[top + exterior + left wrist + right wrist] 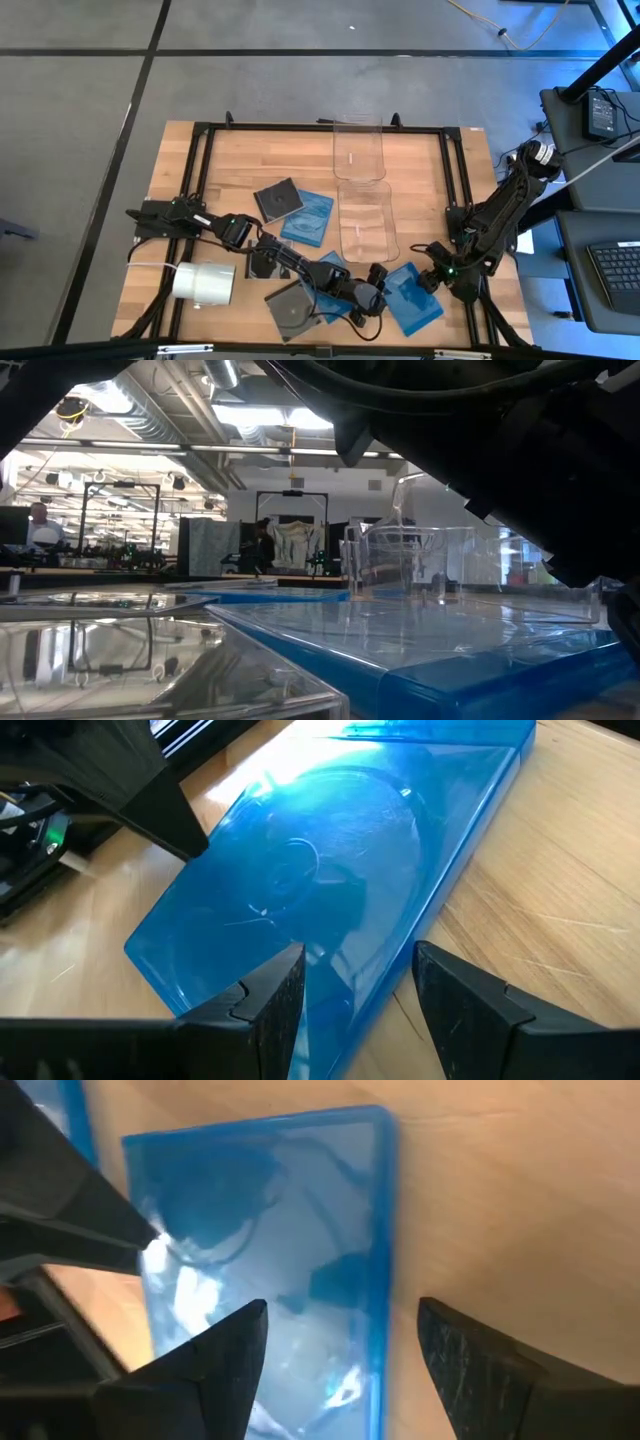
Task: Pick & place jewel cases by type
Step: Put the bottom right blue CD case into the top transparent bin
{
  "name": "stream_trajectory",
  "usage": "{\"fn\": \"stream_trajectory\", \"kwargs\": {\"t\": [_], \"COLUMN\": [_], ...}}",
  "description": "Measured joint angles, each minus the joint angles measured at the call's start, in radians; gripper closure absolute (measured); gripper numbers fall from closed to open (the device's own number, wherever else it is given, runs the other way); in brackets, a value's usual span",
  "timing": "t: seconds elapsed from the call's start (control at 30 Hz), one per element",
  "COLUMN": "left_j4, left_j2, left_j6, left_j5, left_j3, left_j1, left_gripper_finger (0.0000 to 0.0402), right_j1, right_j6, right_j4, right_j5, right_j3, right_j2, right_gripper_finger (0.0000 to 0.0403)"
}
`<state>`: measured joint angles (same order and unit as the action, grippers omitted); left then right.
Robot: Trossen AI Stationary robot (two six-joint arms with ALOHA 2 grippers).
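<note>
A translucent blue jewel case (pixel 412 300) lies flat on the wood near the table's front right. My left gripper (pixel 378 292) is at its left side, open; in the left wrist view (pixel 355 965) one finger stands over the case (pixel 330 850) and the other past its edge. My right gripper (pixel 430 282) is at the case's far right side, open too (pixel 340 1315), astride the long edge of the case (pixel 270 1210). Two more blue cases (pixel 308 218) and two dark cases (pixel 278 200), (pixel 290 308) also lie flat on the table. My left gripper comes slanting down from the table's left at the blue case's edge (pixel 375 990), with one finger on either side of it. I cannot tell whether it touches. My right gripper slants down over the case's long edge (pixel 385 1260), and whether it touches I cannot tell either.
Two clear bins (pixel 358 150), (pixel 365 222) stand in a row at the table's middle and far side. A white roll (pixel 205 284) lies at the front left. A black frame (pixel 200 160) runs round the table. Bare wood lies between the bins and the right frame.
</note>
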<state>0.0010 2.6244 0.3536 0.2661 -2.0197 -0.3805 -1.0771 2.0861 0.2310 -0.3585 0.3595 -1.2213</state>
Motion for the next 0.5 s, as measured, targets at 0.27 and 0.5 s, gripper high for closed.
{"fn": "stream_trajectory", "kwargs": {"t": [0.27, 0.5], "left_j4": [0.005, 0.014], "left_j2": [0.0, 0.0], "left_j6": [0.006, 0.008], "left_j5": [0.0, -0.007], "left_j3": [0.0, 0.001], "left_j1": [0.004, 0.009], "left_gripper_finger": [0.0217, 0.0217], "right_j1": [-0.001, -0.001], "right_j6": [-0.041, -0.127], "right_j4": [-0.137, -0.163], "right_j5": [-0.034, -0.051], "right_j3": [-0.039, -0.023], "right_j2": [-0.006, -0.013], "right_gripper_finger": [0.0143, 0.0142]}}
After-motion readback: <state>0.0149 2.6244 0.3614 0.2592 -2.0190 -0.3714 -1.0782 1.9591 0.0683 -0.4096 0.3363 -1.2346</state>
